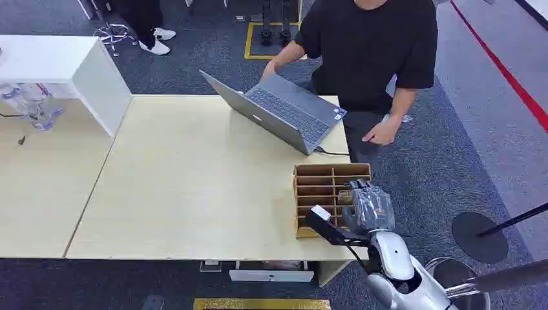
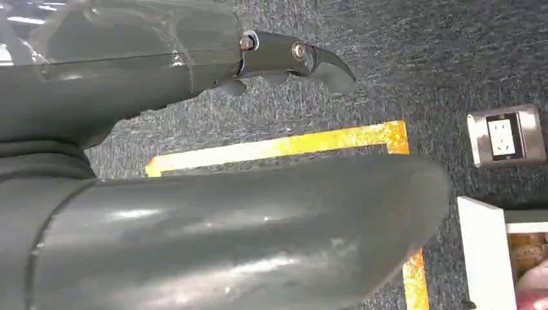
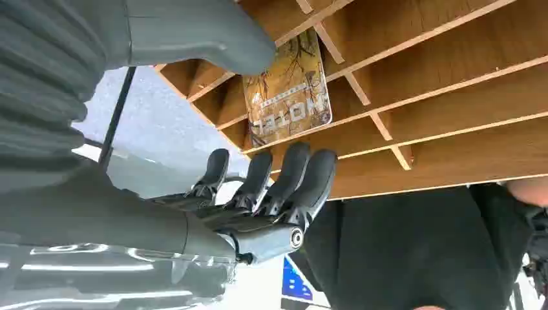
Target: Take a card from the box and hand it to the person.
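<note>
R hand (image 3: 258,187) at box (image 1: 321,177), fingers apart, nothing held; card (image 3: 287,90) in slot | grab + handover to person (image 1: 375,45) left

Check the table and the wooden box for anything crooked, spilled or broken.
Nothing looks spilled or damaged. The open grey laptop sits skewed across the pale table, and one yellowish printed card stands in the compartmented wooden box by the right robot hand.
</note>
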Controlling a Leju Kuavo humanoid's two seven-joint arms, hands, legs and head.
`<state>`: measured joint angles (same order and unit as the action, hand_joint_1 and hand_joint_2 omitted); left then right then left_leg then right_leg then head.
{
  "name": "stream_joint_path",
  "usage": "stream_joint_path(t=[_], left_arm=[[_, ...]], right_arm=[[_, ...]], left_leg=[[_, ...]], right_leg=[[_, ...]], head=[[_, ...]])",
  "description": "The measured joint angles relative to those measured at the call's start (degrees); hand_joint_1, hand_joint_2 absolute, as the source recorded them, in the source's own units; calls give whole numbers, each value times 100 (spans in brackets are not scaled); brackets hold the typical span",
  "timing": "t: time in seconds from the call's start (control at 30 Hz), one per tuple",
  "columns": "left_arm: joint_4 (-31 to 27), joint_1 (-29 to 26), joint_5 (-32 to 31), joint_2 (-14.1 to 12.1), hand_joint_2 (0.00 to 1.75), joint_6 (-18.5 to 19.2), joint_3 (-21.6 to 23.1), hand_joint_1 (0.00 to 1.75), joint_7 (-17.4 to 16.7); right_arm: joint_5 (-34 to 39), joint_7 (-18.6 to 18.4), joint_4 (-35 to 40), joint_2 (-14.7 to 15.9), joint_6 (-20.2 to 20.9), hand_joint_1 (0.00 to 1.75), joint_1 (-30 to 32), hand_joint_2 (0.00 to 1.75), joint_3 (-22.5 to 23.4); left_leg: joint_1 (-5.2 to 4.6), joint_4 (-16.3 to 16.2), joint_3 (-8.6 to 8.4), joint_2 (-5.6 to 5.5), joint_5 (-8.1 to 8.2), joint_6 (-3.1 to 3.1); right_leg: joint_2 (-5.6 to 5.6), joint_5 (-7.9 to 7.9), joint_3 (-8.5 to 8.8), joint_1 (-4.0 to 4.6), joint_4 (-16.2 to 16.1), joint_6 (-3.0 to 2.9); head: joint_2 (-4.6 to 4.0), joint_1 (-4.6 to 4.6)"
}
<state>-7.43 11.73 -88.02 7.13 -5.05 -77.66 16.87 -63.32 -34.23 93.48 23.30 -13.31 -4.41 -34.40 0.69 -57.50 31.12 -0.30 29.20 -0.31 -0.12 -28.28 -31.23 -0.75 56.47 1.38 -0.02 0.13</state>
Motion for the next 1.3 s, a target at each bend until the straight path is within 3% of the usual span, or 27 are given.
stream_joint_path(t=[0.57,0.67,0.83,1.07,1.13,1.23,1.3], left_arm=[[0,0,0,0,0,-22,0,0,-2],[0,0,-2,0,0,-22,0,0,-7],[0,0,0,0,0,-20,2,0,-9],[0,0,0,0,0,-20,2,0,-13],[0,0,0,0,0,-20,2,0,-13],[0,0,0,0,0,-22,2,0,-13],[0,0,0,0,0,-22,2,0,-13]], right_arm=[[0,-13,-33,-26,11,77,0,175,-79],[0,-13,-42,-26,13,86,0,175,-79],[4,-48,-42,-26,44,80,0,175,-79],[26,-59,-42,-26,28,94,-1,175,-79],[37,-59,-42,-26,26,106,-1,175,-79],[50,-59,-42,-26,22,94,-3,175,-79],[50,-57,-42,-26,11,98,-7,175,-79]], left_leg=[[0,0,0,0,0,0],[0,0,0,0,0,0],[0,0,0,0,0,0],[0,0,0,0,0,0],[0,0,0,0,0,0],[0,0,0,0,0,0],[0,0,0,0,0,0]], right_leg=[[0,0,0,0,0,0],[0,0,0,0,0,0],[0,0,0,0,0,0],[0,0,0,0,0,0],[0,0,0,0,0,0],[0,0,0,0,0,0],[0,0,0,0,0,0]], head=[[0,2],[0,0],[0,2],[0,0],[0,0],[0,0],[0,0]])
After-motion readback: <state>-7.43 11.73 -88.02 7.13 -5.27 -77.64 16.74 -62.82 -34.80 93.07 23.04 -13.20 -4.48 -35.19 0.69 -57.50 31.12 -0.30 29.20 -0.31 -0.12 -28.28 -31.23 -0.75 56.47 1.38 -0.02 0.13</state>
